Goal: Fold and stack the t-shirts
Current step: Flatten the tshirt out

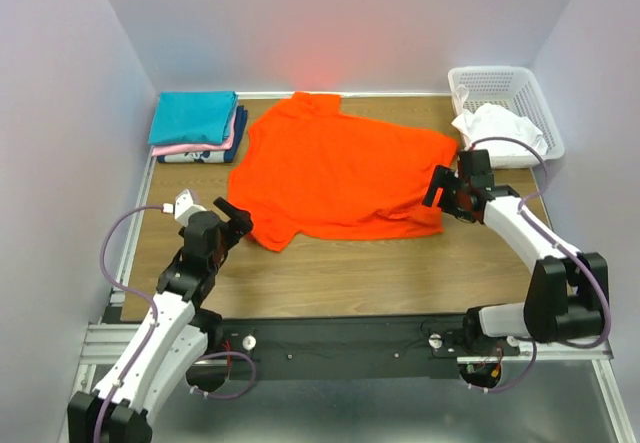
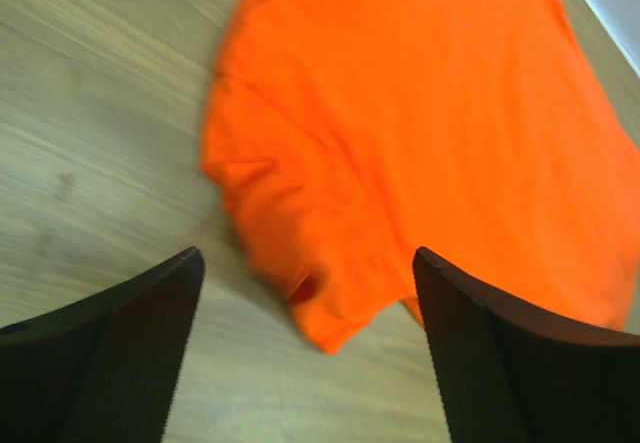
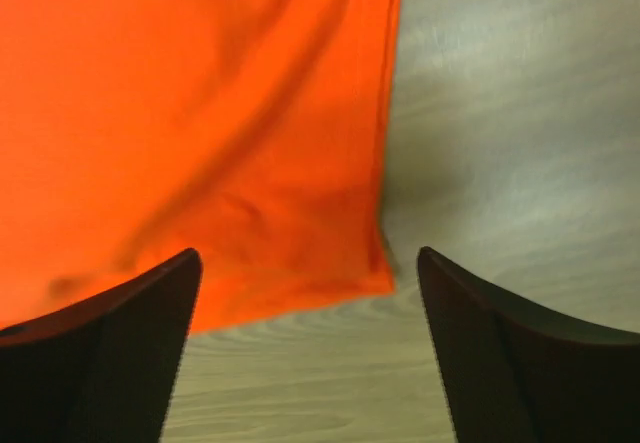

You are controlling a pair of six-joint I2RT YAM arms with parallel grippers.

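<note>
The orange-red t-shirt (image 1: 340,168) lies spread open in the middle of the wooden table (image 1: 350,273). Its collar is toward the top of the overhead frame and the cloth is mostly flat, with soft wrinkles along the lower edge. A sleeve end juts toward the lower left, and a straight-edged corner sits at the right.

The left gripper (image 1: 233,218) hangs just beside that sleeve with its jaws spread wide and nothing between them. The right gripper (image 1: 447,198) sits at the right-hand corner, likewise spread and holding nothing.

In the upper left corner of the table is a folded stack, with a teal shirt (image 1: 192,115) on top and pink (image 1: 228,139) and navy (image 1: 241,126) layers under it. At the upper right a white lattice basket (image 1: 505,81) holds a crumpled white shirt (image 1: 500,125).
</note>
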